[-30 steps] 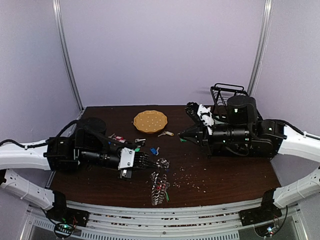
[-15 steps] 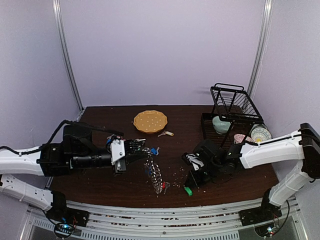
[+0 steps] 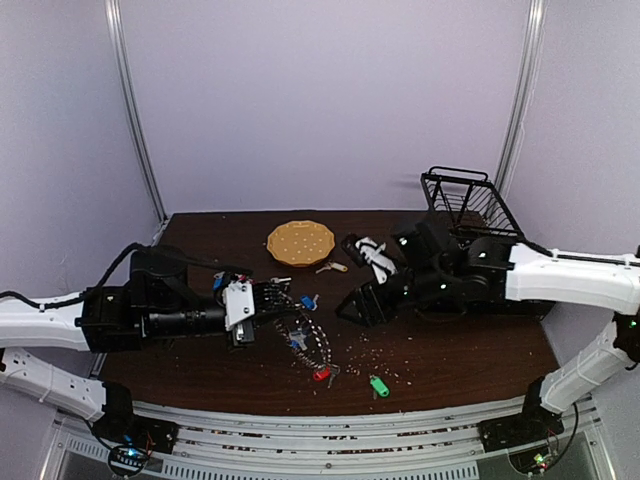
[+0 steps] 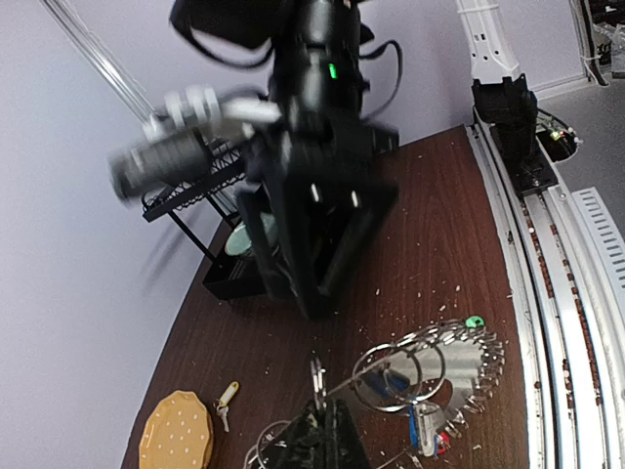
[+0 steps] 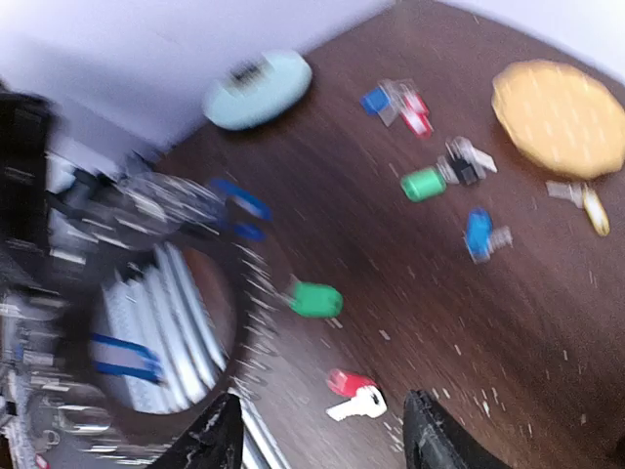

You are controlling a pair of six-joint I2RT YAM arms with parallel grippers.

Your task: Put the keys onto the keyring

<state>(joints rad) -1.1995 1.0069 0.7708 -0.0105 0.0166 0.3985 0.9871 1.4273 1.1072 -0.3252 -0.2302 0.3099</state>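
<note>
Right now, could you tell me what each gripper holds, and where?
The left gripper grips the keyring by its wire; the right gripper, open, holds nothing.

No word, number or brand can be read on the keys (image 3: 379,386), the keyring (image 4: 467,363) or the plate (image 3: 300,242).

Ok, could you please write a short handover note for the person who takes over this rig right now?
The left gripper is shut on the keyring; the rest of the ring hangs above the table.
The right gripper is open and empty, above the table.
Loose on the table: red-tagged key and green-tagged key near the front, blue-tagged key by the left gripper, yellow-tagged key beside the orange plate.
Done: the keyring carries a key or two.
Left: pick up each loose key and thread it on.
</note>
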